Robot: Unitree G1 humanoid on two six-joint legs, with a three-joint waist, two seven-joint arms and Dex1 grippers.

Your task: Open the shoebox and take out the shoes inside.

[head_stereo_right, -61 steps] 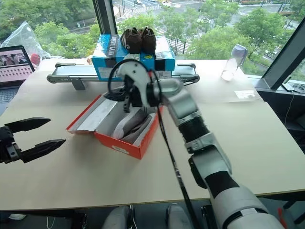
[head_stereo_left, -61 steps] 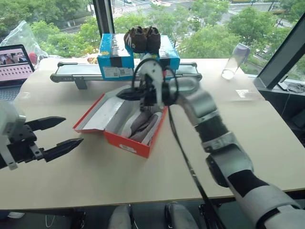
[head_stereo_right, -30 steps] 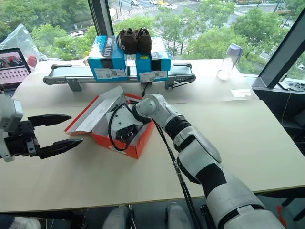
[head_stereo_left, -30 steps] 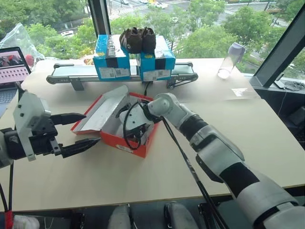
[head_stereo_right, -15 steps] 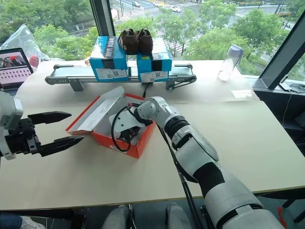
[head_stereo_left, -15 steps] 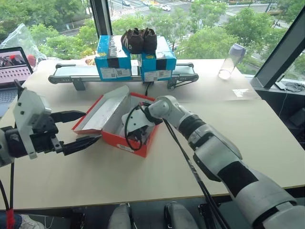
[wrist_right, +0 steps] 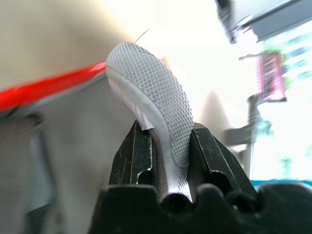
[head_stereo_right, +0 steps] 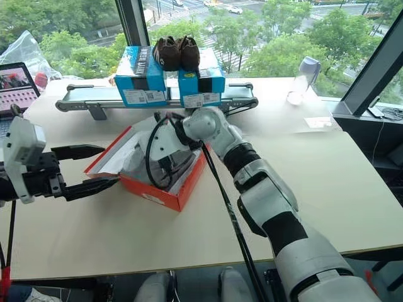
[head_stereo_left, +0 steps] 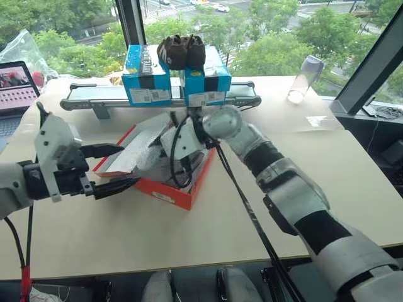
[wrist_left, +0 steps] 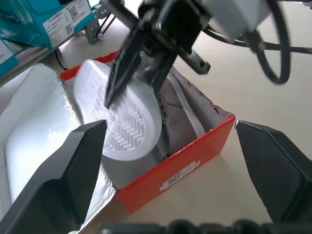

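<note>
no wording can be made out; white barcode labels stand on the end of the red shoebox [wrist_left: 178,176] and on the fronts of the two blue boxes [head_stereo_left: 146,83], one with a qr code, their print too small to read

right claw [wrist_right: 168,146] clamped shoe [wrist_left: 129,114], still in shoebox [wrist_left: 195,161]

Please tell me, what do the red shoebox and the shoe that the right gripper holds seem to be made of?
The shoebox: probably cardboard, matte red outside and white inside; its walls are thin and flat, with a printed label on the end. The shoe pinched by the right gripper: a pale sole, likely rubber or foam, moulded with a zigzag tread; the greyish upper looks like fabric or suede, hard to tell which.
</note>
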